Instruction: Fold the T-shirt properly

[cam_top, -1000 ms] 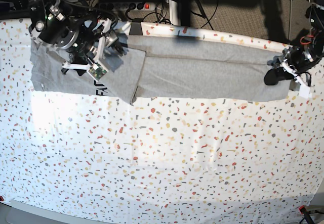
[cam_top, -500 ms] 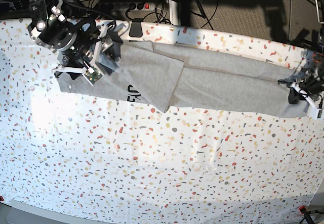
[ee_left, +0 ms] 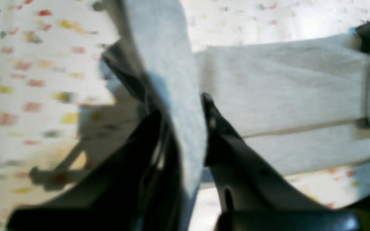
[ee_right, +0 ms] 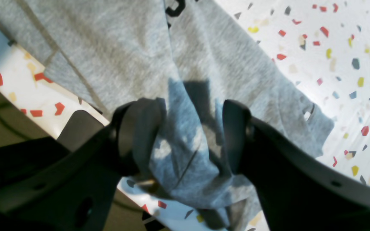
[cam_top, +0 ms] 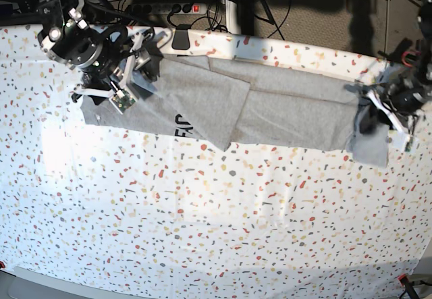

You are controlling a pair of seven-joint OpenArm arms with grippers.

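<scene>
Speckled cloth (cam_top: 216, 231) covers the table; cables and a power strip lie beyond its far edge.

Base view: shirt (cam_top: 290, 113) stretched in a long band along the far edge, black lettering showing near the left. Since a second ago the left-hand end has been pulled inward and a flap now lies diagonally over the band. At the right edge the end has lifted off the cloth and hangs from the left gripper (cam_top: 378, 110). Right gripper (cam_top: 135, 66) sits over the far-left end.

Left wrist view: blurred. A fold of shirt (ee_left: 175, 106) is pinched between the two fingers, pressed together on it.

Right wrist view: jaws spread wide, shirt (ee_right: 188, 138) lying on the table below them, touching neither finger. This does not count as a grip.

Judgement: the right-hand end is being brought toward the middle; the crosswise fold is under way, not laid.
</scene>
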